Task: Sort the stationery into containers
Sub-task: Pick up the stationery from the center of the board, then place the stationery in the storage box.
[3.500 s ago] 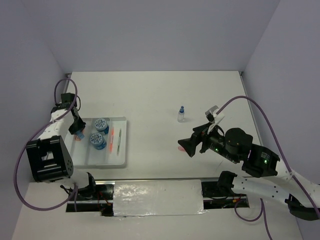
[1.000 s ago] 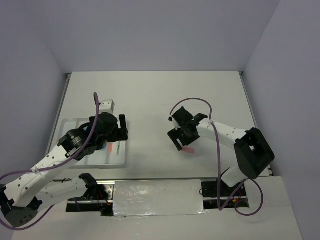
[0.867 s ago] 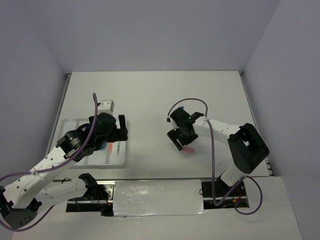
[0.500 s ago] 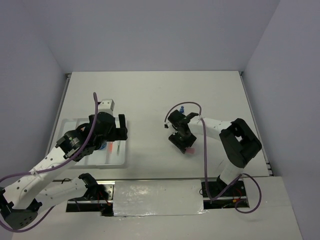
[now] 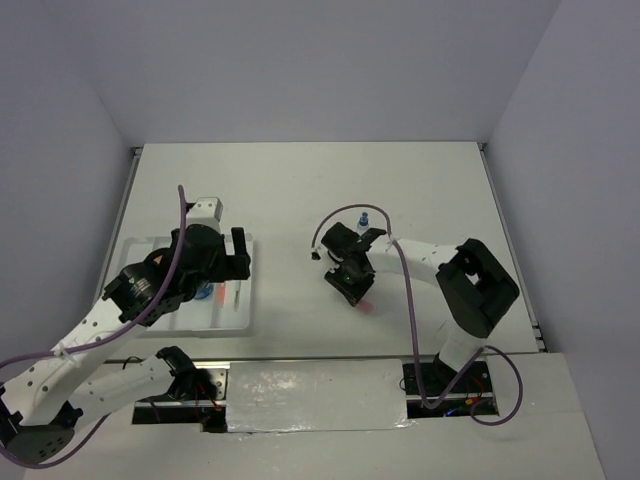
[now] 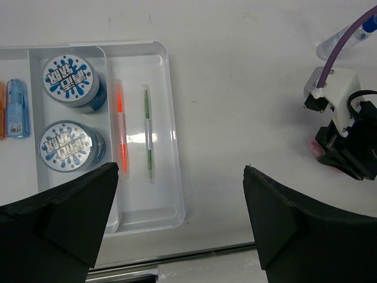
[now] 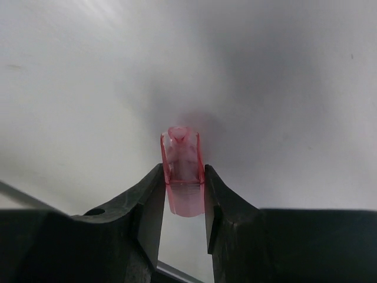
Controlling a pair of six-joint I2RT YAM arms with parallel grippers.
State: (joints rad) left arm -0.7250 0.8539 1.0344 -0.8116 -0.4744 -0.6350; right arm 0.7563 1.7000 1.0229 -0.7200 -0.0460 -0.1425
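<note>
My right gripper (image 7: 183, 178) is shut on the translucent pink eraser (image 7: 184, 159), one finger pressed to each side; the eraser's far end is just clear of the white table. From above, that gripper (image 5: 352, 285) points down at mid-table with the eraser (image 5: 366, 306) showing pink at its tips. My left gripper (image 6: 179, 171) hangs open and empty above the white divided tray (image 6: 171, 118). In the tray lie two blue-and-white pots (image 6: 69, 79) (image 6: 70, 144), an orange pen (image 6: 121, 135), a green pen (image 6: 148, 132) and a blue marker (image 6: 17, 109). The clear blue-capped bottle (image 5: 364, 218) stands just behind the right gripper.
The tray (image 5: 240, 300) lies at the near left of the table. The right arm's purple cable (image 5: 340, 212) loops over the wrist near the bottle. A side wall rises along the table's left edge (image 5: 125, 200). The table's front edge, with a taped strip (image 5: 315, 395), runs below both arms.
The right gripper's fingers have closed onto the pink eraser, and its wrist has shifted slightly left. The left arm has risen and moved right, and its gripper has opened.
</note>
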